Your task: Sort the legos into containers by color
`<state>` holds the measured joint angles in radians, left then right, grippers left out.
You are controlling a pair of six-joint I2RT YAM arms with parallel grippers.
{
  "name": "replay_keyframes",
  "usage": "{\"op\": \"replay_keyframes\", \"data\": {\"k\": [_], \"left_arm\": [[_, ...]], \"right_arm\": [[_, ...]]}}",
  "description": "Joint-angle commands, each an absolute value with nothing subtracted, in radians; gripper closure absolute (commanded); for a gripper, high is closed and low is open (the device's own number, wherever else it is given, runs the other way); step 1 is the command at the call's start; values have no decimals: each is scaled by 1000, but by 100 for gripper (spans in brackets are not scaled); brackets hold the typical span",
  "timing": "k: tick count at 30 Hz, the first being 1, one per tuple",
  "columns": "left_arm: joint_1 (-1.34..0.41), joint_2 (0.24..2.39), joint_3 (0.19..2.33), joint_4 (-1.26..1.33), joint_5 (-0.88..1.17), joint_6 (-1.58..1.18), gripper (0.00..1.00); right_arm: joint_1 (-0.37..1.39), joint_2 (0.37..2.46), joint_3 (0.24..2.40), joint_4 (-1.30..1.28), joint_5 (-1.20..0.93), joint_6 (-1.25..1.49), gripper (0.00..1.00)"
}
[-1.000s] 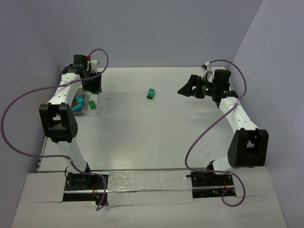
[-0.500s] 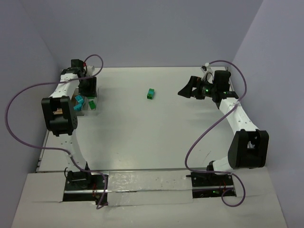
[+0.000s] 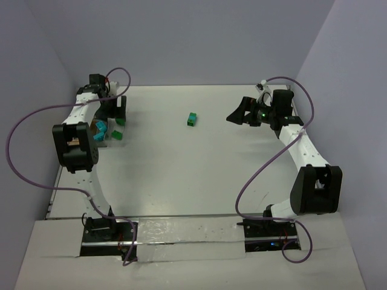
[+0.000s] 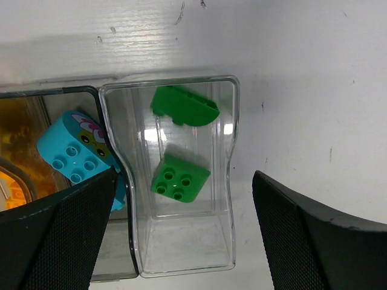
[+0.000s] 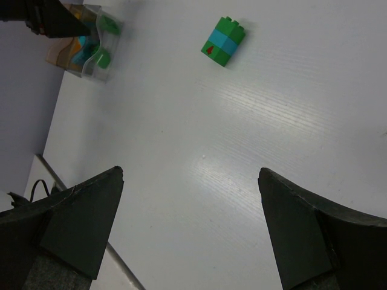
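Hovering over the clear tray (image 4: 232, 151), the left gripper (image 3: 113, 110) has its fingers spread wide and empty. A curved green lego (image 4: 184, 104) and a square green lego (image 4: 180, 178) lie inside that tray. A green-teal stack (image 5: 223, 40) sits well apart from it, with the right gripper (image 5: 190, 172) beyond, its fingers also parted.

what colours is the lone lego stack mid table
Green with a cyan middle band; the lego stack shows best in right wrist view.

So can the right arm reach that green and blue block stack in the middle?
Probably yes. The right gripper is open and faces the green and blue stack, with only bare table between them and nothing in the way.
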<state>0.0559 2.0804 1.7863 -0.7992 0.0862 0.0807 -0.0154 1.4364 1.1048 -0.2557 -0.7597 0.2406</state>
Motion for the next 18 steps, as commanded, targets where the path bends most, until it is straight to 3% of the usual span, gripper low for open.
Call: {"op": "replay_keyframes", "data": {"k": [1, 5, 11, 18], "left_arm": [[54, 2007, 1837, -759, 99, 71, 1], [27, 1936, 1836, -752, 163, 70, 1], [-196, 1822, 1735, -661, 224, 110, 1], [-382, 1976, 1829, -621, 352, 104, 1]], "right_arm": [[-9, 1398, 1107, -247, -768, 228, 0], [-10, 1399, 1112, -246, -766, 232, 0], [-9, 1404, 1121, -245, -747, 242, 0], [-13, 1390, 1110, -259, -728, 240, 0]]}}
